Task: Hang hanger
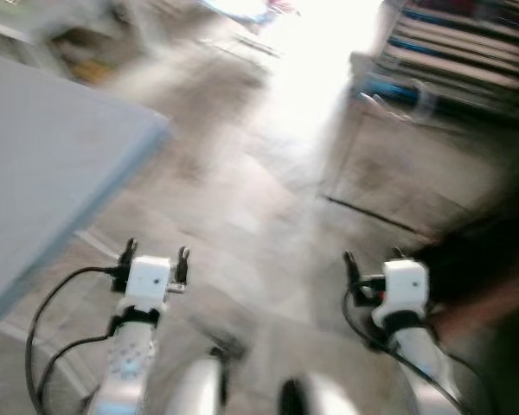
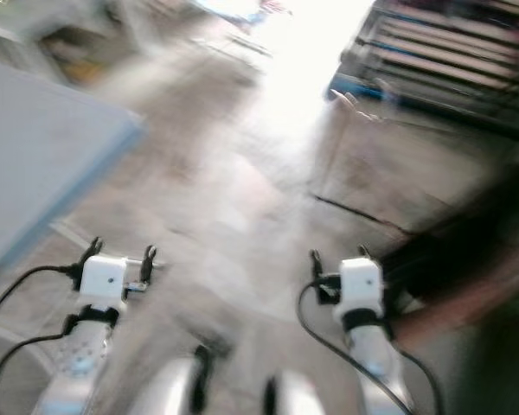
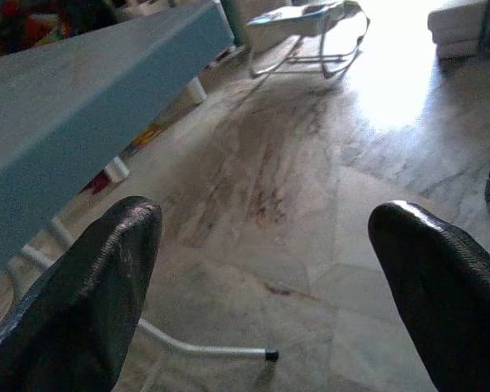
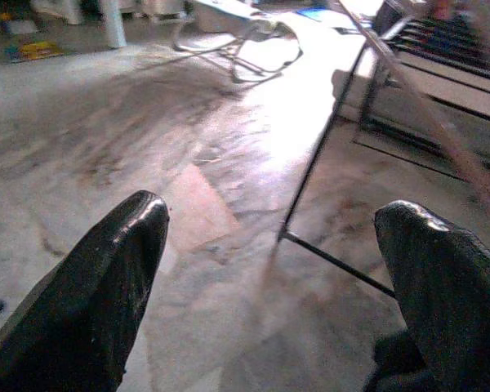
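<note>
Marble floor spreads blurred ahead of me — I judge I am walking. My left hand and my right hand are held low in front, both spread wide and holding nothing. A blue worktop stands to my left, a dark metal rack to my right. I can make out no hanger — the task looks barely begun, with finding, grasping and hanging left.

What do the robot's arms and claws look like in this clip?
Both arms are silver with white box-shaped wrist blocks. The left claw and right claw each have two long black fingers, rounded at the tips with a textured surface. Black cables loop beside both forearms. Head views are blurred.
</note>
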You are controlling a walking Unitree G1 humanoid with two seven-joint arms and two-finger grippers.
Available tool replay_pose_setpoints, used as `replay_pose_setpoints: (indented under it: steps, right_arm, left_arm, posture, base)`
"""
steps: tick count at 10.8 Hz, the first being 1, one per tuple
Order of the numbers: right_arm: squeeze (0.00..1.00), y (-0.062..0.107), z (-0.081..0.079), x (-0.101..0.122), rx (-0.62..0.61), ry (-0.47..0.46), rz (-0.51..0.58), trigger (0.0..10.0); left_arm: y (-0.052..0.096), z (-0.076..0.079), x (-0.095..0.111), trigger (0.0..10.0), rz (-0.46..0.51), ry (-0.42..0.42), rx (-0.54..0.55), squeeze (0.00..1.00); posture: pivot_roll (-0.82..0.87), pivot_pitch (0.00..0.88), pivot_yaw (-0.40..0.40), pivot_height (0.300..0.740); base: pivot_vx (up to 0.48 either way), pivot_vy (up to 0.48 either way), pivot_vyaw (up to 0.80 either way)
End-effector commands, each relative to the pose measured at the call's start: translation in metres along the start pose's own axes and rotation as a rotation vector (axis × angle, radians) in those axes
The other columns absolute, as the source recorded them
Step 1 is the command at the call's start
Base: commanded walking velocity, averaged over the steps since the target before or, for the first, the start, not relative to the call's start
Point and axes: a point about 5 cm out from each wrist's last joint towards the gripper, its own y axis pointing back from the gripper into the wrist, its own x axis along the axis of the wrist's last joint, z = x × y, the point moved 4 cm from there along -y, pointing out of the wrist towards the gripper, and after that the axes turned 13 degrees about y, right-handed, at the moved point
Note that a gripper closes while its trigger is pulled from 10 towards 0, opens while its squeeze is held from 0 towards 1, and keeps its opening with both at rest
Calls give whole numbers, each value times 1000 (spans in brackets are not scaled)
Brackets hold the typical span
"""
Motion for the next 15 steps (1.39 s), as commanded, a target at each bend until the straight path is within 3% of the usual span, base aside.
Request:
replay_pose_setpoints:
  steps: [1, 5, 8, 9, 11, 12, 15]
  right_arm:
    - [114, 1, 2, -3, -4, -11, -18, 10000]
    - [110, 1, 4, -4, -17, -14, -20, 10000]
    - [86, -1, 6, -4, -35, -33, -24, 10000]
    - [35, -2, 7, -4, -39, -31, -28, 10000]
    - [31, -5, 9, -2, -45, -32, -21, 10000]
    - [24, -6, 10, -1, -50, -32, -19, 10000]
    - [0, -6, 22, -8, -127, -29, -64, 10000]
  left_arm:
    - [3, 1, -8, 10000, -31, 2, -4, 0]
    - [0, 1, 1, 10000, 8, 7, 9, 0]
    - [-1, 5, 3, 10000, 12, 15, -12, 0]
    - [-9, 13, 13, 10000, 39, 36, -57, 0]
    - [-21, 21, 39, 10000, 115, 62, -76, 0]
    - [-20, 26, 45, 10000, 129, 85, -99, 0]
    - [-16, 24, 33, 10000, 84, 89, -97, 0]
  posture:
    - [-69, 172, -5, 740]
    - [-61, 180, -4, 740]
    - [-60, 182, 0, 740]
    - [-61, 175, -2, 740]
    - [-60, 177, -4, 740]
    - [-61, 178, -3, 740]
    - [-61, 173, -2, 740]
  base:
    - [0, 0, 800]
    - [0, 0, 800]
    - [0, 0, 167]
    - [0, 0, 0]
    - [0, 0, 0]
    - [0, 0, 0]
    - [0, 0, 0]
